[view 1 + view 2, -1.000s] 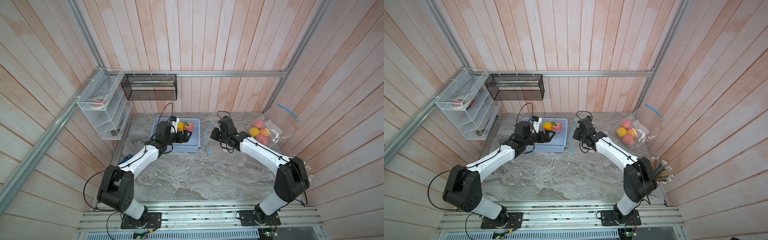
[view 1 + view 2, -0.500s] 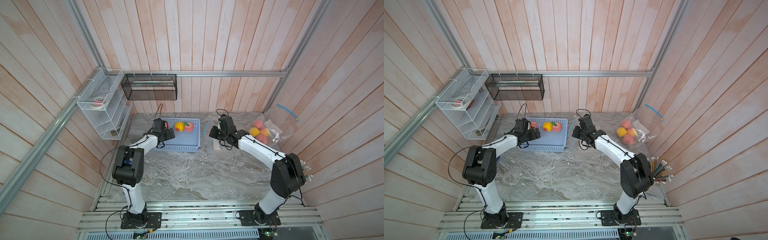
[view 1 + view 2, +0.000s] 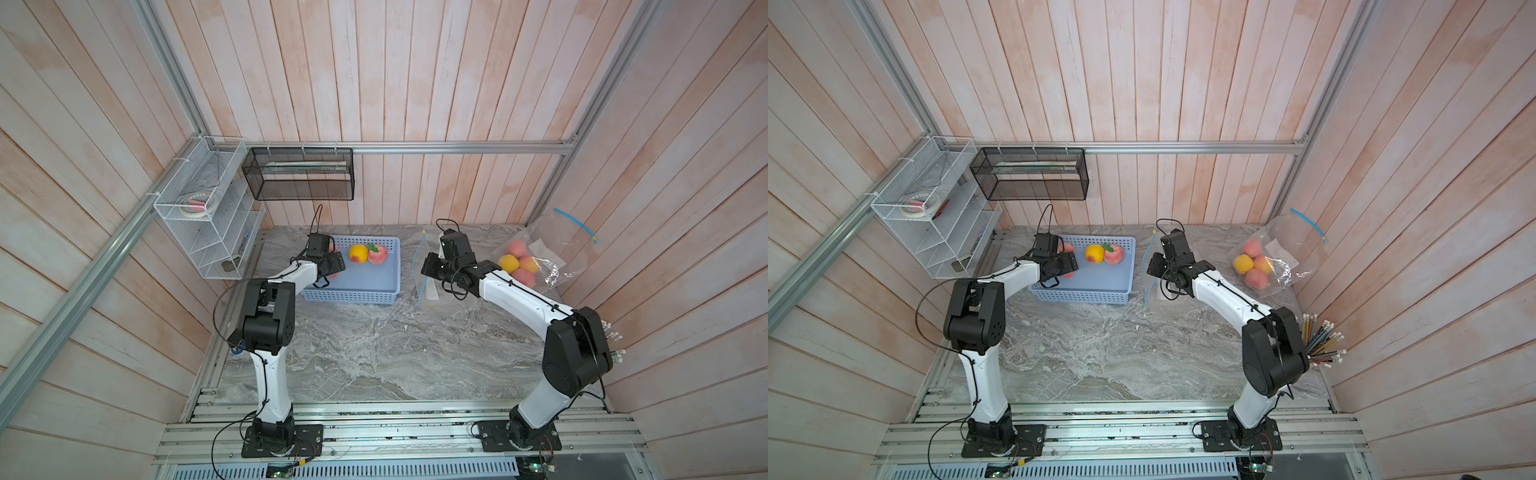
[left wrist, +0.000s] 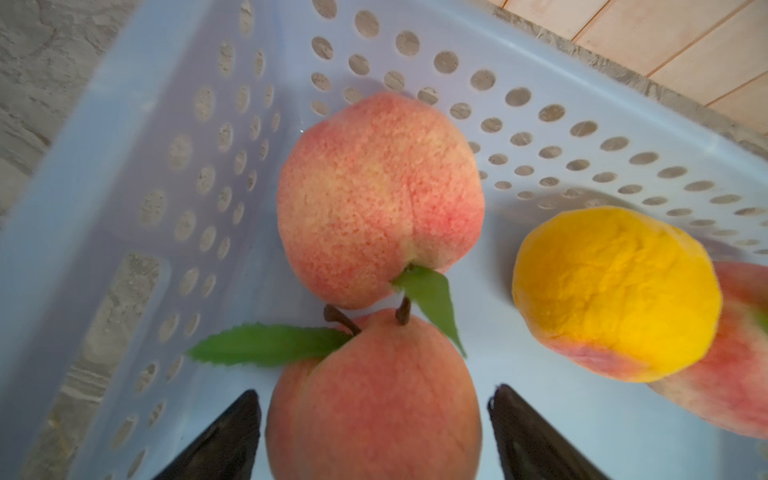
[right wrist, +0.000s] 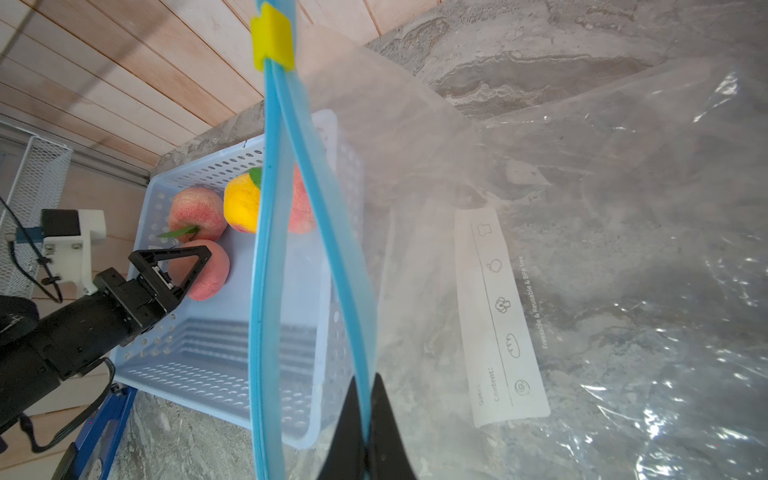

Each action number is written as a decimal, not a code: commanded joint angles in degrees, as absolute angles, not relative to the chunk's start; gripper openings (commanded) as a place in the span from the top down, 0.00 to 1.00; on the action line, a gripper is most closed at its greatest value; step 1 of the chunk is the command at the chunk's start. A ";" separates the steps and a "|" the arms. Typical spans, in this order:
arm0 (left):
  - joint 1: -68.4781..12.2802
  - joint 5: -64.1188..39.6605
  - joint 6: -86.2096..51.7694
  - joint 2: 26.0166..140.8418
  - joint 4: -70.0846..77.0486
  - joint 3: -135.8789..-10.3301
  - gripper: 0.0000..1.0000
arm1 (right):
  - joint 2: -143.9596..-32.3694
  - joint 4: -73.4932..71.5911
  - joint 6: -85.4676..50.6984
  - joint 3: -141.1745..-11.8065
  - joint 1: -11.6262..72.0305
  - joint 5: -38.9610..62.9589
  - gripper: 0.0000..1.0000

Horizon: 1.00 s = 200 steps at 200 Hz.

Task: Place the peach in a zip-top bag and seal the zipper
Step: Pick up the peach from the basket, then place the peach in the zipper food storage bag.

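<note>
Several peaches lie in the blue basket. My left gripper is open at the basket's left end, a finger on each side of a pink peach with small gaps showing. A second pink peach touches it, and a yellow peach lies beside them. In both top views the left gripper hides most of that peach. My right gripper is shut on one blue zipper strip of the clear zip-top bag, and the bag's mouth gapes toward the basket. Its yellow slider sits at the far end.
Another clear bag holding several peaches leans against the right wall. A white wire shelf and a black mesh bin hang at the back left. Pencils stick out at the right wall.
The left arm has folded back and its gripper has shifted from the basket's middle to the left end, down around a peach. The right gripper still holds the bag, nearly unmoved.
</note>
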<state>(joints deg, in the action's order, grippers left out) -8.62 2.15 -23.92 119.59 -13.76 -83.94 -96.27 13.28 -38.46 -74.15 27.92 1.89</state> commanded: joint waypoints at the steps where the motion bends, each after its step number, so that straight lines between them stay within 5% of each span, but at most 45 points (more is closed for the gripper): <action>1: -8.20 1.50 -24.26 121.24 -13.93 -85.64 0.20 | -93.96 13.16 -36.79 -73.43 27.38 2.85 1.00; 41: -8.26 -1.76 -24.79 118.38 -11.29 -83.47 0.41 | -93.12 14.72 -34.29 -74.47 26.88 4.77 1.00; 112: -9.68 -22.98 -27.17 99.91 0.03 -69.72 0.44 | -90.23 16.03 -28.93 -74.58 26.43 12.44 1.00; 200: -23.80 -35.07 -38.32 83.95 27.89 -56.71 0.44 | -88.65 12.51 -30.57 -69.73 26.49 19.18 1.00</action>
<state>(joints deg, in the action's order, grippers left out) -20.69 -31.31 -33.69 84.40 16.36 -59.09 -89.54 13.82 -30.17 -71.35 26.63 16.47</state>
